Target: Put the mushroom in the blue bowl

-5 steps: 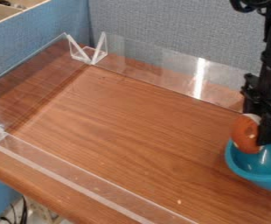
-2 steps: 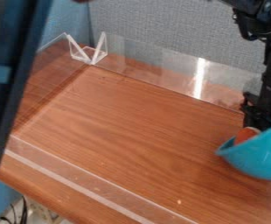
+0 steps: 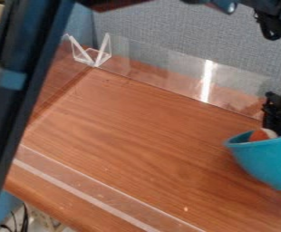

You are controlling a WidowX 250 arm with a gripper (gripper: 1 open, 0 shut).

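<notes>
1. In the camera view, my hand [image 3: 274,116] is at the right edge, low over the far side of the blue bowl [image 3: 269,164]. A second ago the mushroom [image 3: 260,135] showed plainly in front of my dark fingers; now only a bit of its orange cap and pale part shows above the rim.
2. The bowl has changed too: it sat fairly level, and now it leans, its near side lifted off the desk [image 3: 130,127] or tipped up. I judge that I am pressing on its far side.
3. My arm [image 3: 36,77] has swung into the foreground at the left, covering part of the desk.
4. I cannot tell how far open my fingers are, nor whether I still have hold of the mushroom; rim and dark fingers hide the contact.
5. The mushroom is at the bowl's far side, by my fingers; whether it lies inside, I cannot tell. The task looks nearly done. I should let go only over the inside, then rise gently, or the bowl could tip or drop back hard.
</notes>
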